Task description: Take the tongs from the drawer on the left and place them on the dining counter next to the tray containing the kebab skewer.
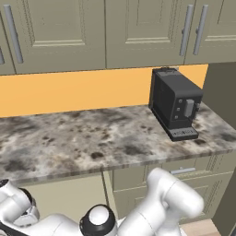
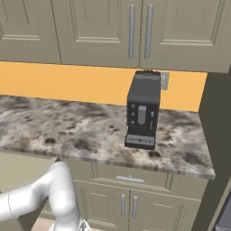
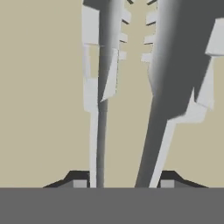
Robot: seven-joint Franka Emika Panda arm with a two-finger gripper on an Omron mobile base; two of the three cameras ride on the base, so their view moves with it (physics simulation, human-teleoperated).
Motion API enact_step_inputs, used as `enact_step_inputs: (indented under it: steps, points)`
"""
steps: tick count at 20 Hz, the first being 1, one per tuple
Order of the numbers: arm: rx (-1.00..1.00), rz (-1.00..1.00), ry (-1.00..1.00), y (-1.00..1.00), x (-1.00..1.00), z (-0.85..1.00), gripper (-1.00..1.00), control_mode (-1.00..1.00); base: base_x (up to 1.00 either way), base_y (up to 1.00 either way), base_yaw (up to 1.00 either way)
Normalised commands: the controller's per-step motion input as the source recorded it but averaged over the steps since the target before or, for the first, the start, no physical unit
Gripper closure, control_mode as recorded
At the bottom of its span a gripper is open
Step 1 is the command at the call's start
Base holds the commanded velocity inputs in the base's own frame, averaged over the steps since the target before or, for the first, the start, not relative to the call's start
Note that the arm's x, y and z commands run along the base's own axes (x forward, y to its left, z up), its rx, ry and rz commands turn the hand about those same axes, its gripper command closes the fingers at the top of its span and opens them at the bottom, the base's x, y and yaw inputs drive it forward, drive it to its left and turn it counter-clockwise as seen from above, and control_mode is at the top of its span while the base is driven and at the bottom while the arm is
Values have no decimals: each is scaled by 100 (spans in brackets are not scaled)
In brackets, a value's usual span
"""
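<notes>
- The gripper [image 3: 120, 183] points down over the pale floor of the drawer [image 3: 39, 109]; its left fingertip [image 3: 78, 181] sits just outside the left arm of the tongs [image 3: 103, 65].
- Both arms of the tongs run between the jaws and away ahead of the gripper, scalloped tips at the far end.
- The right fingertip [image 3: 168, 181] sits just outside the right arm. The jaws bracket the tongs, yet whether they press on the metal cannot be told.
- To do it well, the squeeze should likely gather both arms squarely, then lift straight up, clear of the drawer.
</notes>
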Motion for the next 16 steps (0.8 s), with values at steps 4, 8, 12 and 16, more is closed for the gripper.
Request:
enact_step_inputs:
  steps: [4,8,12,16]
  points:
    - [0,-4,0,-56,-21,-17,100,-100,0,0,0]
    - [0,0,-1,-48,-4,-19,100,-100,0,0,0]
    - [1,0,-19,-29,-18,4,100,-100,0,0,0]
    - [0,0,-10,-22,-17,69,100,-100,0,0,0]
